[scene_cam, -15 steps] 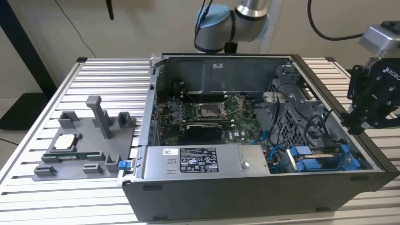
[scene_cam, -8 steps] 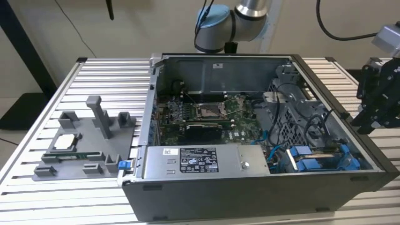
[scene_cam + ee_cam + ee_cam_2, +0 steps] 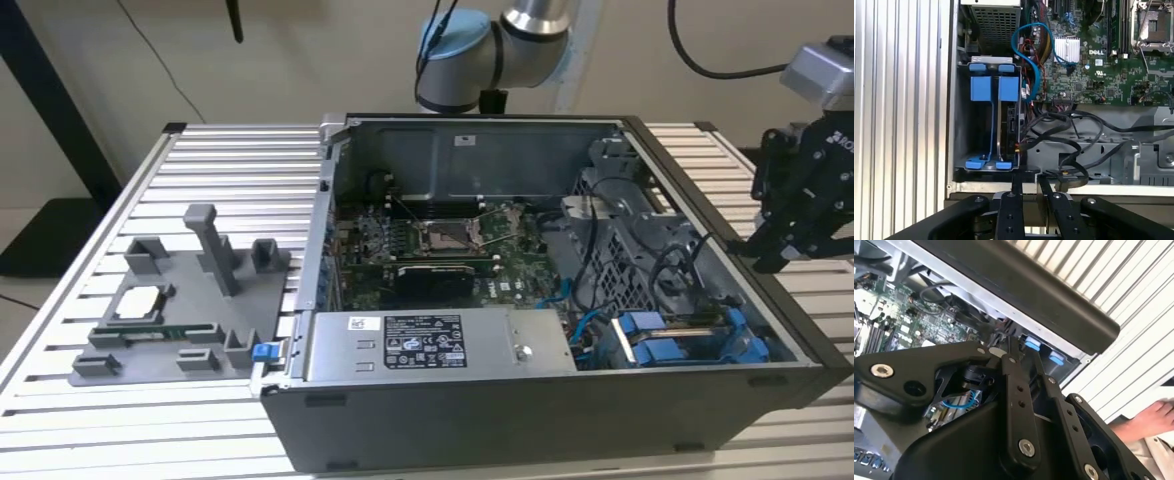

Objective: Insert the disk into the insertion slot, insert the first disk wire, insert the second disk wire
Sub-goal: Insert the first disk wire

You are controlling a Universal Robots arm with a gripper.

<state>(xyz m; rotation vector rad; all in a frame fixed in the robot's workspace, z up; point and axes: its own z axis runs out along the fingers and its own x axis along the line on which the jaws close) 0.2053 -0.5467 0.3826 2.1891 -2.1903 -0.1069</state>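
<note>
Claw (image 3: 1030, 176): black metal with bolted link arms. I see the two slim fingers a narrow gap apart with nothing between them. In the exterior view it hangs outside the computer case (image 3: 534, 420), past the wall on the exterior view's right, above the table (image 3: 227, 160).

Disk (image 3: 1004, 125): thin silver-grey slab seen edge-on in the first wrist view. It stands inside the insertion slot (image 3: 960, 120) between bright blue plastic carrier pieces.

Insertion slot: rectangular bay of grey sheet metal in the case corner nearest the claw. It has squared blue tabs at both ends.

Blue cable (image 3: 1026, 50): smooth and round. It loops from beside the bay over to the circuit board (image 3: 1094, 65).

Black cables (image 3: 1064, 130): several, loosely tangled, lying just beside the bay. I cannot tell whether any is plugged into the disk.

Circuit board: green and flat, crowded with small parts, with a ribbed silver block on it.

Power box (image 3: 441, 340): grey metal, box-shaped, with a white label on top.

Table: ribbed aluminium slats, pale and matte.

Tray (image 3: 174, 300): grey moulded plastic with upright posts. It sits right beside the case on the exterior view's left.

Hand (image 3: 1154, 420): a person's hand beyond the table's edge, in the second wrist view.
</note>
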